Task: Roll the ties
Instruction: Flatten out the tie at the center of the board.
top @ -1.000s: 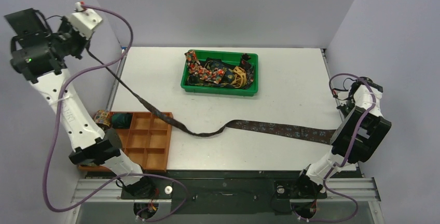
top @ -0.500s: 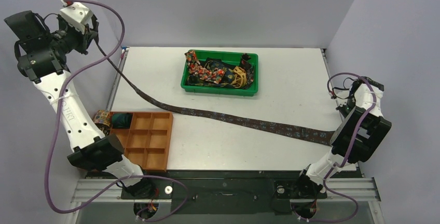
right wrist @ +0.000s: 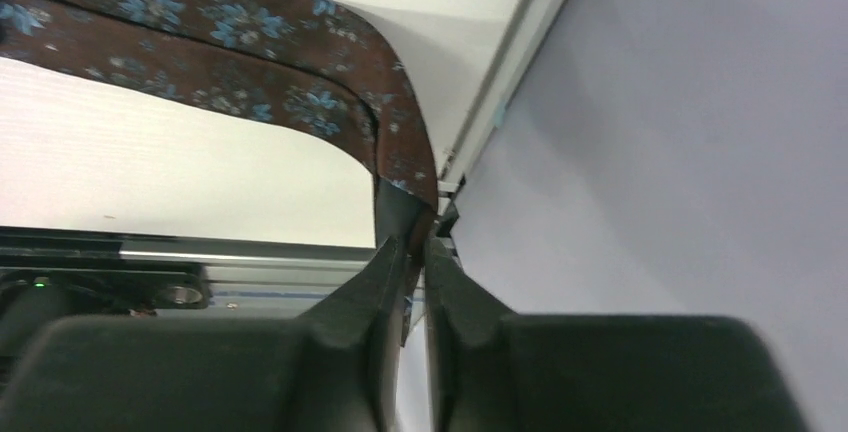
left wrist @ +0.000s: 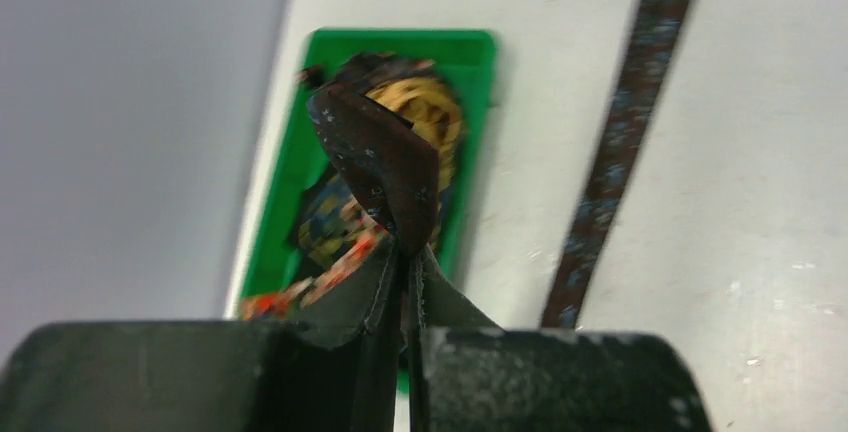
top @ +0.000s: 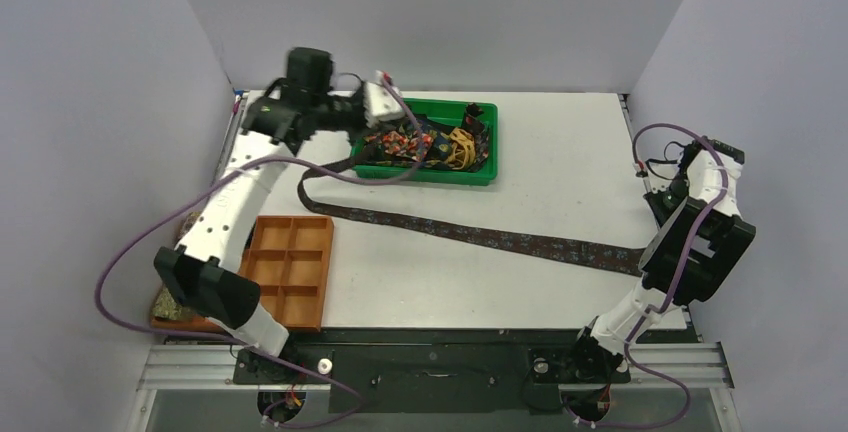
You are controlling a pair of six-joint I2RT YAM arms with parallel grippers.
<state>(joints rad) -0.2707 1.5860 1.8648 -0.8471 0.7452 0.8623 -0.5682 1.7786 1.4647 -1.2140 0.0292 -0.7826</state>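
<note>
A long dark brown tie (top: 470, 235) with small blue flowers lies diagonally across the white table. Its narrow end rises in a bend at the left to my left gripper (left wrist: 405, 252), which is shut on it. That gripper hangs over the left end of the green tray (top: 420, 174), and the pinched fabric (left wrist: 385, 162) sticks up in a fold beyond the jaws. At the table's right edge my right gripper (right wrist: 412, 237) is shut on the tie's wide end (right wrist: 300, 92). More ties (top: 425, 140) lie tangled in the tray: red floral, navy and yellow.
An orange compartment box (top: 290, 272) sits at the front left, its left part hidden by my left arm. Patterned fabric (top: 168, 302) peeks out beside it. Purple cables loop off both arms. Grey walls close in the left, back and right sides.
My left arm has swung from high at the far left to over the green tray, carrying the tie's narrow end. The tie now bends back at the left. The right arm barely moved.
</note>
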